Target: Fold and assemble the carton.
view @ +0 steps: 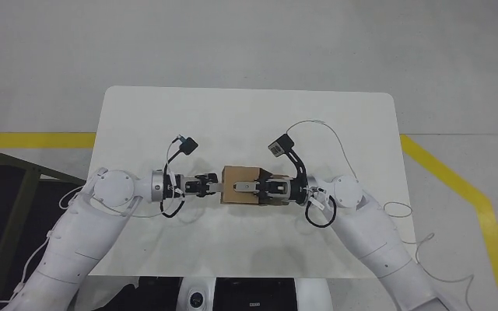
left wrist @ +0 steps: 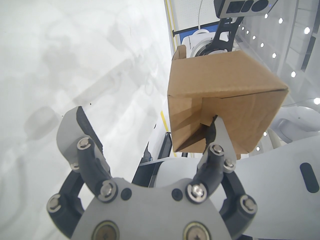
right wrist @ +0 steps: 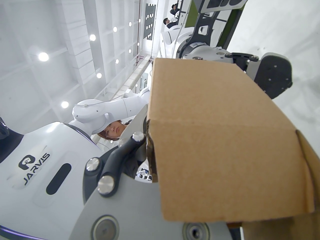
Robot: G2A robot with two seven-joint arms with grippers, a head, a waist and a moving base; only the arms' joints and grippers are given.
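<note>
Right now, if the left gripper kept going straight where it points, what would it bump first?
The carton. The left gripper is open, and one of its fingers seems to touch the folded flaps on the carton's near end, so it would likely push into that end straight away.

Brown cardboard carton (view: 237, 175) squared into box, one end's flaps folded in, at table (view: 233, 117) centre

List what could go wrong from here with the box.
1. One finger of the open left gripper touches the box at its end flap; it could slip off or dent the card.
2. The right gripper holds the box by one side; a push from the left may twist it loose.
</note>
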